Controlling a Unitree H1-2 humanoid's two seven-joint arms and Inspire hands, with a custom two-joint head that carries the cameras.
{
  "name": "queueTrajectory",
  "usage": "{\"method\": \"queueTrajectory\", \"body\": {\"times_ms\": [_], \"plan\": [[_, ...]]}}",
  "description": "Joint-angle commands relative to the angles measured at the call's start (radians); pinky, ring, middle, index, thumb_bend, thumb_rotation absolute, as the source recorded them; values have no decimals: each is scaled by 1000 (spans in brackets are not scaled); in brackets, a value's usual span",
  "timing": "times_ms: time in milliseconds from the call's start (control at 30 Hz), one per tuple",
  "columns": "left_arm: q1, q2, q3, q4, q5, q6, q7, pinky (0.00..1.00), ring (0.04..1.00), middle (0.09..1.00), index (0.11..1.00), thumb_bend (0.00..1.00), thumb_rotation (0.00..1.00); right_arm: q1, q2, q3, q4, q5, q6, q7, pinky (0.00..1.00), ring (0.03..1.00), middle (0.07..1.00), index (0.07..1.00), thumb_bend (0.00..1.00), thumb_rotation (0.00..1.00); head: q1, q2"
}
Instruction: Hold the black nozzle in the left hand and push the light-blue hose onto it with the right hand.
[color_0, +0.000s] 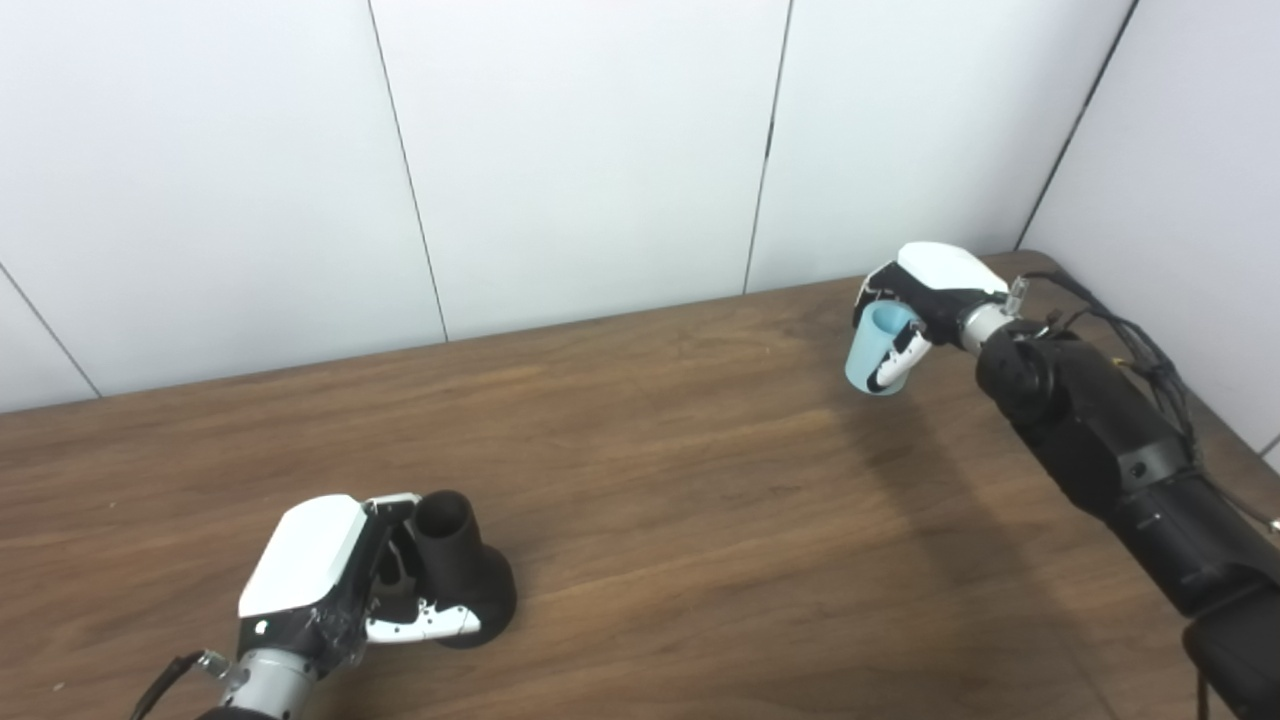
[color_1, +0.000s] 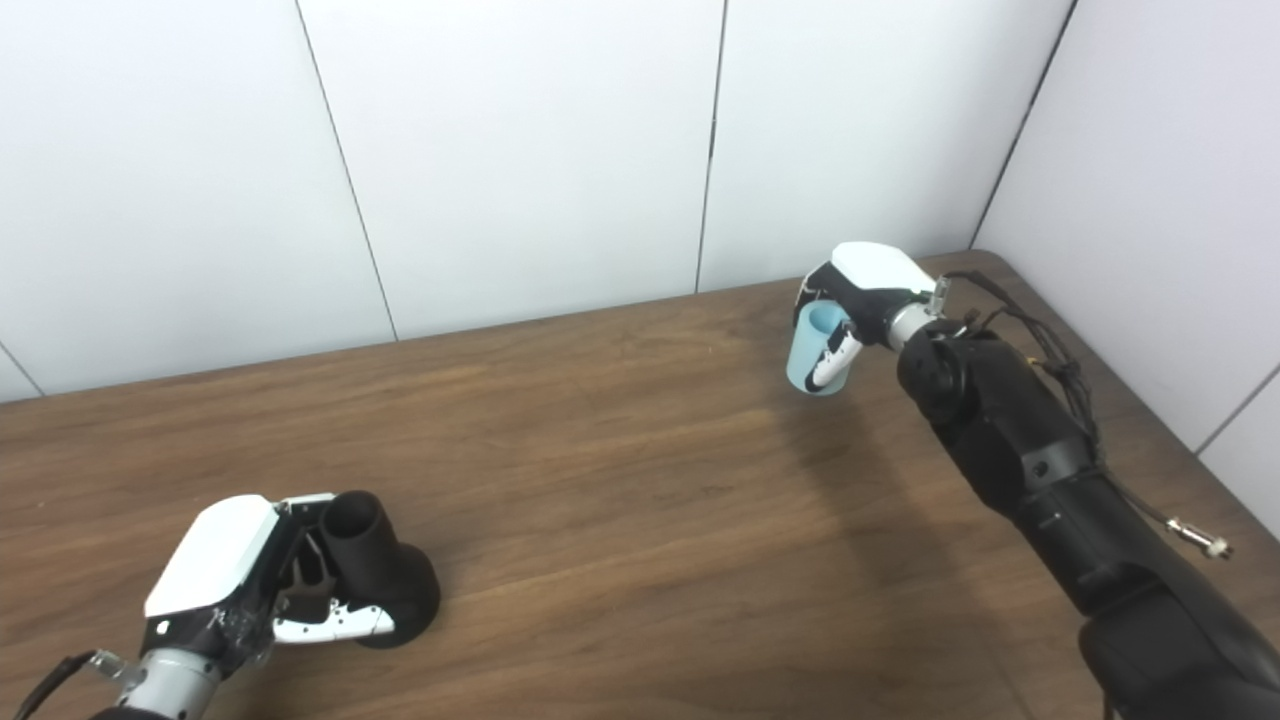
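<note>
Here left hand (color_0: 330, 585) grips black nozzle (color_0: 460, 570); right hand (color_0: 925, 295) clasps light-blue hose (color_0: 875, 350), well apart.

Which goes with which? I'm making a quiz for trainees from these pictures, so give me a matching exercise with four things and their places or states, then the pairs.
Things:
1. nozzle
2. hose
3. left hand
4. table

Places or states:
A. brown wood, bearing the nozzle
B. light blue, standing on the table near the far right corner
C. black, standing on the table at the near left, open end up
D. white-backed, fingers wrapped round the nozzle

Pairs: 1-C, 2-B, 3-D, 4-A. The right hand grips the hose.
</note>
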Motion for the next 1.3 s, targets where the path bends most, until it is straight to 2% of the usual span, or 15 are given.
{"method": "queueTrajectory", "body": {"times_ms": [0,267,433,533,700,833,1000,1200,1267], "plan": [[5,24,-11,10,32,26,-51,263,342,397,504,519,0,-28,-37,-18,-9,-5,-23,-43,466,420,517,494,518,0,-1,1],[7,26,-11,12,29,22,-58,265,353,398,504,519,0,-4,-33,-31,-57,4,14,-21,470,422,509,493,518,0,8,6],[8,24,-13,5,34,30,-64,266,346,395,502,519,0,11,-41,-32,-85,1,10,-23,503,428,514,484,518,0,22,9],[9,21,-15,4,34,30,-63,271,354,398,503,519,0,25,-47,-35,-114,-8,-13,-44,444,405,492,511,518,0,38,12],[13,10,-20,-1,35,42,-65,255,342,396,497,520,0,70,-53,-50,-262,-25,-2,-26,357,378,468,546,512,0,77,11],[13,4,-32,7,41,38,-52,265,354,402,499,521,0,103,-21,-98,-387,61,36,40,415,400,491,525,516,0,116,9],[16,-5,-52,6,61,37,-43,298,379,412,510,521,0,137,5,-124,-534,144,75,128,447,413,503,528,515,0,187,12],[28,-34,-80,-12,108,67,-56,340,408,419,516,520,0,164,54,-130,-699,201,70,169,410,398,492,529,515,0,310,17],[32,-48,-91,-18,127,83,-63,303,382,408,509,520,0,177,73,-135,-744,238,50,170,411,395,492,534,514,0,339,17]]}}
